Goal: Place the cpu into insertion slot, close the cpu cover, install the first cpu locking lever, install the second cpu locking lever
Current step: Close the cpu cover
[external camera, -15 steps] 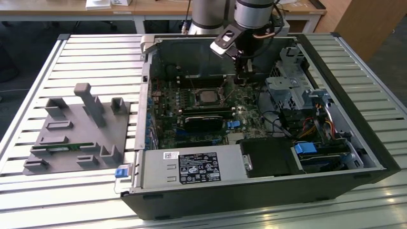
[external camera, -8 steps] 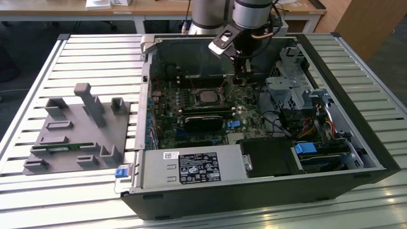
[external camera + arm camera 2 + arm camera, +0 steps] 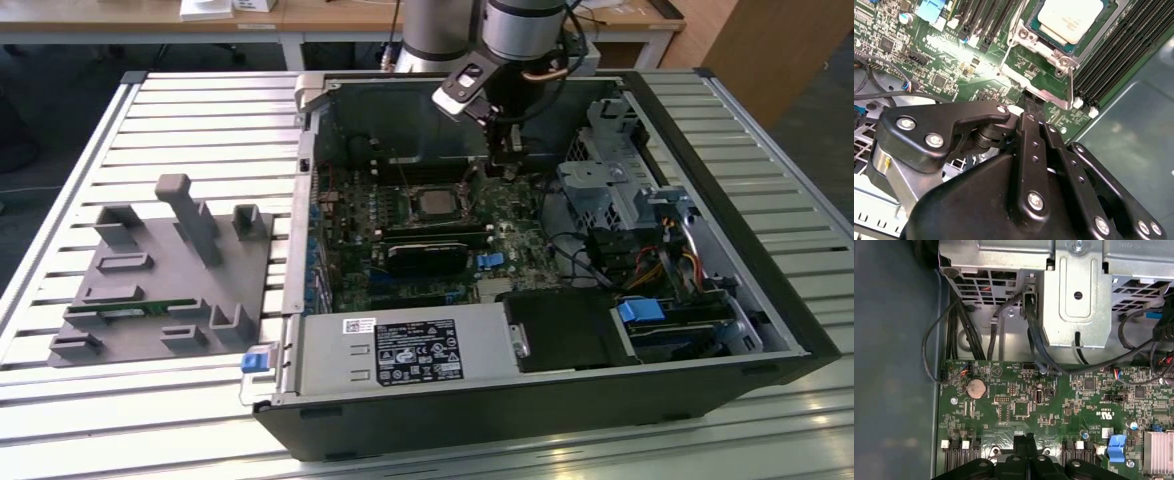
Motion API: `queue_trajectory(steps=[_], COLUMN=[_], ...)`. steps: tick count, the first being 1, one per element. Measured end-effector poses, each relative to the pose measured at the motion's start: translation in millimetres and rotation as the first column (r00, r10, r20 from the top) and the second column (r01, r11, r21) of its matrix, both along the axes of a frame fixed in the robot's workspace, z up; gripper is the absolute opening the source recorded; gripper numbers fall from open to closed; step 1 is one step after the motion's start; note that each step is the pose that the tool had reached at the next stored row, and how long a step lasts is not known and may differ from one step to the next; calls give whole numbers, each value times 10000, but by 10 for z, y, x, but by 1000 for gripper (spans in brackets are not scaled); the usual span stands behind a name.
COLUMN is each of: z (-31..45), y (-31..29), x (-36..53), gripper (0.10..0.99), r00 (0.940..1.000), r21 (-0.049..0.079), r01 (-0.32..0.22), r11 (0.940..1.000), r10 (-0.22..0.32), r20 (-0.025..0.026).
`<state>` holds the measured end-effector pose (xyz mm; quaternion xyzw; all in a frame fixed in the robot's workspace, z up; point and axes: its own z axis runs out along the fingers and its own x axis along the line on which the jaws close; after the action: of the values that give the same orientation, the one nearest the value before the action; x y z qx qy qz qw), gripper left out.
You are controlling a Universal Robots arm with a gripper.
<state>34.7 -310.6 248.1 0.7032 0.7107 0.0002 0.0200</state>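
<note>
1. In the exterior view, a grey power supply box (image 3: 400, 352) sits nearer than the cpu (image 3: 434, 203), inside the open computer case (image 3: 534, 415) on the slatted surface (image 3: 134, 410).
2. A grey parts holder (image 3: 160, 290) stands well apart from the cpu, toward the exterior view's left.
3. The cpu lies flat in the insertion slot (image 3: 408, 205), and the silvery cpu cover (image 3: 1041, 44) frames it.
4. Just beyond the cpu, the gripper (image 3: 503, 172) points down at the green board (image 3: 1054, 405). Its fingers (image 3: 1020, 447) are clenched together, with nothing visible between them.
</note>
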Motion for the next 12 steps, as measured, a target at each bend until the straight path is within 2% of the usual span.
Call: queue_trajectory(steps=[7,12], z=[-1,-3], y=[0,0], x=[-102,-210], gripper=[106,106], r00=[10000,10000], r21=[1,2], r01=[0,0], r11=[10000,10000], r10=[0,0], r20=[0,1])
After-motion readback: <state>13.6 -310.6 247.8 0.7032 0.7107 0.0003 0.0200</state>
